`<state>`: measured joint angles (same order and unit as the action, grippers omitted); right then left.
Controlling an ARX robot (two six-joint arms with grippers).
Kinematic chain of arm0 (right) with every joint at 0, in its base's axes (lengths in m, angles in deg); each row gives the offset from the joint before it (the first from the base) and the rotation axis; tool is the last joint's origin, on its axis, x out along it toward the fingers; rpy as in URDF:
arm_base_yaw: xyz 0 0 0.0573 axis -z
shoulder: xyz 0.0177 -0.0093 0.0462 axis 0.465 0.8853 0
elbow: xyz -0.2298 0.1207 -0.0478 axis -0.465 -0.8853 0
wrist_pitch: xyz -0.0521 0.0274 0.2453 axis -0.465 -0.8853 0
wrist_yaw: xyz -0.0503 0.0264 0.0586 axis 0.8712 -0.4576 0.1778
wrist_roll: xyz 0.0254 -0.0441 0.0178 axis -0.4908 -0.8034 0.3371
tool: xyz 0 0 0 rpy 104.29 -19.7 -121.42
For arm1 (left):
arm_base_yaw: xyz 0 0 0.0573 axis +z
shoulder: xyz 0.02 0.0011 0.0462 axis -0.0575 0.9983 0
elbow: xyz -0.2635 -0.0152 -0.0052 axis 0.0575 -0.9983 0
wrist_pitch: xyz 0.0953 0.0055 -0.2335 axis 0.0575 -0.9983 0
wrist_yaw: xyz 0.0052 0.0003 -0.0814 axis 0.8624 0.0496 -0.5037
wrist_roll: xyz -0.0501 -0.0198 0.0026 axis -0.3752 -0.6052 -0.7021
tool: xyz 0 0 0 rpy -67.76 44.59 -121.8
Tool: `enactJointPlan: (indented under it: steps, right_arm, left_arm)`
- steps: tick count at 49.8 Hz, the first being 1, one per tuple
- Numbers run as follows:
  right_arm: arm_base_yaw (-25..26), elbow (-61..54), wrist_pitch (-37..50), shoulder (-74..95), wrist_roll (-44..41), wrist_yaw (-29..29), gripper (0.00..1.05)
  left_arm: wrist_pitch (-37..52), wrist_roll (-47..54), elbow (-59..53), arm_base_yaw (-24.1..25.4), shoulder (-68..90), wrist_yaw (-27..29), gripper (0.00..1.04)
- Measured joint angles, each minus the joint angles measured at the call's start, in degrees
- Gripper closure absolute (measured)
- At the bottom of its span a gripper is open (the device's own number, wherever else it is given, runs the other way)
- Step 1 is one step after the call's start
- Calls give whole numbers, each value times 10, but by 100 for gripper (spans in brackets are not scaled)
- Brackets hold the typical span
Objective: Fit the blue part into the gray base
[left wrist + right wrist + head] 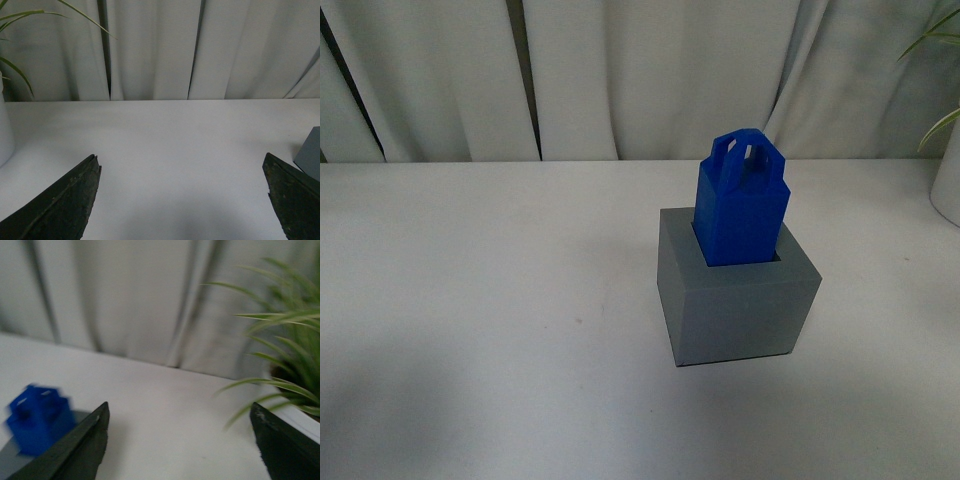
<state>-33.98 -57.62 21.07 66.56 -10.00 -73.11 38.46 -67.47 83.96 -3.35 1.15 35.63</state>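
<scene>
In the front view we see the blue part (742,205) a little right of the centre of the frame; its lower end sits inside the square recess on top of the gray base (740,310), and most of its body rises above the rim; it looks upright, with the two small tabs with holes at its top. A thin dark gap shows between the blue part and the rim of the recess at the front right. The gray base stands on the white bench (470,300); behind it, across the upper part of the frame, hangs a pale curtain (620,70); at the right edge we see a white pot (948,185) and some green leaves (935,40) above it. No arm is visible in this view.

In the left wrist view the left fingers (60,200) are spread wide apart with only bare bench between them, so they hold nothing; one corner of the gray base (310,155) shows just beside one finger, not touching it as far as we can tell.

The right wrist view is blurred; the right fingers (80,450) are also spread wide and hold nothing; the blue part (37,417) in the gray base (7,465) appears outside them, beside one finger, and a plant (280,340) stands near the other.
</scene>
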Motion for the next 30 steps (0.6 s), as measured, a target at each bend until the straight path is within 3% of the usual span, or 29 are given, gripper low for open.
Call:
enactJointPlan:
  steps: [2, 5, 9, 14, 19, 30]
  right_arm:
    - [0, -21, 28, -10, 19, 55, 32]
    - [9, -49, 42, -33, 40, 87, 45]
    - [12, -71, 43, -55, 50, 82, 57]
    - [40, -108, 40, -91, 56, 39, 80]
    - [61, -134, 29, -130, 57, 35, 103]
    - [61, -173, -15, -213, 59, 31, 103]
  left_arm:
    - [0, 0, 0, 0, 0, 0, 6]
    - [0, 0, 0, 0, 0, 0, 6]
    - [0, 0, 0, 0, 0, 0, 6]
    - [0, 0, 0, 0, 0, 0, 6]
    - [0, 0, 0, 0, 0, 0, 6]
    - [0, 0, 0, 0, 0, 0, 6]
